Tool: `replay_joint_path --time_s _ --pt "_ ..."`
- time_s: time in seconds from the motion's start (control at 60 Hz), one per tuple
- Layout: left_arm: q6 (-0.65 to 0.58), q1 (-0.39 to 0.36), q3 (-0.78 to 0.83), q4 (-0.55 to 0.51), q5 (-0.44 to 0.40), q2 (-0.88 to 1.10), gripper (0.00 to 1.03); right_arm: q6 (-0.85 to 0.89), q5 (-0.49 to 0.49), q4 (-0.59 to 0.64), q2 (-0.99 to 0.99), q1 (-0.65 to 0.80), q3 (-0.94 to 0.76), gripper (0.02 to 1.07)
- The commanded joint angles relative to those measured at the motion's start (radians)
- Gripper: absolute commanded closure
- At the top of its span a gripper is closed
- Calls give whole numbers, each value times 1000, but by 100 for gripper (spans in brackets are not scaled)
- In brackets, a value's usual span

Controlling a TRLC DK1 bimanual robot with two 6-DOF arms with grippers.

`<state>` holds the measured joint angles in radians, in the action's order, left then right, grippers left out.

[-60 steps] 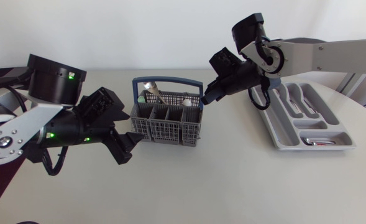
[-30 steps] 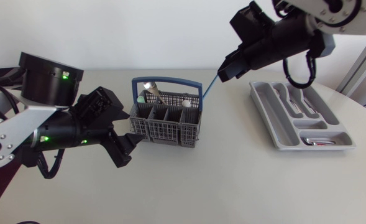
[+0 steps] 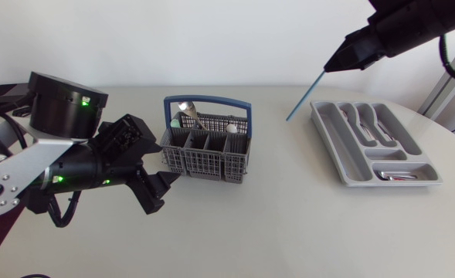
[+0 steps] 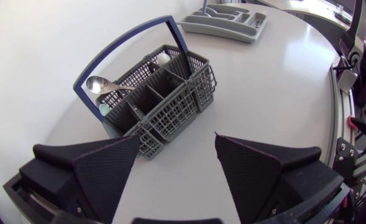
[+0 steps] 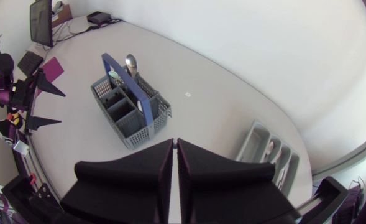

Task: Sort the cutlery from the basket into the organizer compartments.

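While my right tool (image 3: 329, 66) pinches the thin blue utensil (image 3: 303, 99) high beside the organizer (image 3: 329, 140), I should lay it flat over a long compartment; my left tool (image 3: 164, 193) sits spread near the basket (image 3: 208, 154).

Eyes sweeping for print, and there's nothing legible anywhere. The basket (image 3: 208, 161) shows no label that can be read. The organizer (image 3: 330, 143) shows no numbers or lettering that can be made out. There's one tiny dark mark (image 5: 187, 94) on the tabletop (image 3: 304, 224) beyond the basket, too small to read.
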<state>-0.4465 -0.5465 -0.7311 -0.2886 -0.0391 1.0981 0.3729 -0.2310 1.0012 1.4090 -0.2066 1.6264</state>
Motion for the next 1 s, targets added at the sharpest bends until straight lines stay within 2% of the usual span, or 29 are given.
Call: replay_joint_path --time_s 0.0,0.167,0.483,0.667,0.983 --pt "-17 -9 25 2 8 -12 20 49 -2 53 42 65 53 101" --pt "-17 -15 36 20 8 -1 20 118 -2 135 134 202 112 101" --pt "-26 -13 59 45 8 3 20 202 38 246 311 342 207 101" --pt "-31 -7 68 51 8 2 20 242 84 289 383 372 217 101" --pt "-38 -4 70 51 8 -1 20 284 93 376 495 409 254 101"
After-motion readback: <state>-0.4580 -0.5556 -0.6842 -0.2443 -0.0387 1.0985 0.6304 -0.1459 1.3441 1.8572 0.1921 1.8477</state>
